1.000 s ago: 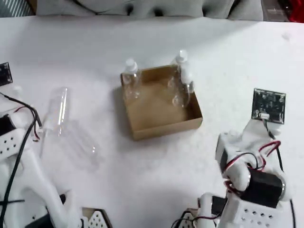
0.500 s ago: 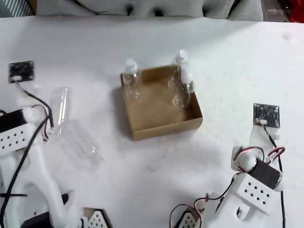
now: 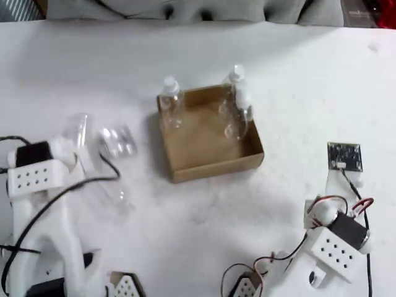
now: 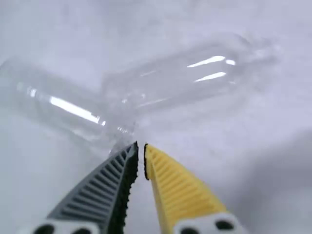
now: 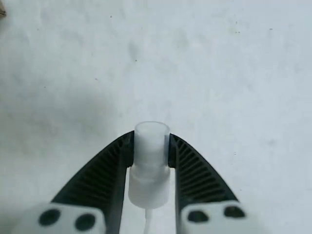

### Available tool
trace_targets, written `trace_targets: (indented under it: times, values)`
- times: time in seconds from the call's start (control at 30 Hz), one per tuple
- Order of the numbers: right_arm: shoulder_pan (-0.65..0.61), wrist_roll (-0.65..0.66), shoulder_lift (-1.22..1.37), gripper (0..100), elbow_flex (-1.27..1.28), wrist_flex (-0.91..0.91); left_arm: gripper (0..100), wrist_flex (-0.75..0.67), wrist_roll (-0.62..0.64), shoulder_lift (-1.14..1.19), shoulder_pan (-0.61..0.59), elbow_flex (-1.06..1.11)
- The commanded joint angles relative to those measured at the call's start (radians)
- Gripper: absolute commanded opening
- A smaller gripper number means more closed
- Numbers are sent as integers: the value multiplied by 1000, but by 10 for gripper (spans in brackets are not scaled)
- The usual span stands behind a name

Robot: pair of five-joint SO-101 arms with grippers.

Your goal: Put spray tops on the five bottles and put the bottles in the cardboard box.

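**Left arm closing on the remaining bottles.** The left gripper (image 4: 141, 152), jaws drawn almost together on nothing, had swung in from the table edge within the last second. Two clear plastic bottles (image 4: 195, 78) lay at an angle to each other on the white table (image 3: 297, 80), just ahead of its tips. The right gripper (image 5: 151, 146) had drawn back, clamping a white plastic spray top (image 5: 150, 161). It was well apart from the open brown cardboard box (image 3: 213, 166), where three capped bottles (image 3: 238, 114) stood. By this reading, the left jaws needed to widen before a bottle could be lifted for capping.
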Motion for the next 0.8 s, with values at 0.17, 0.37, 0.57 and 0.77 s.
trace_targets:
  times: [0.17,0.37,0.57,0.77]
  values:
    - [4,9,-2,19,-8,-7,21,146,-582,-7,101,-18]
    - [4,9,-2,19,-8,-7,171,63,-494,1,203,-9]
    - [4,9,-2,19,-8,-7,252,-117,-391,2,223,81]
    - [4,9,-2,19,-8,-7,253,-285,-391,-4,231,222]
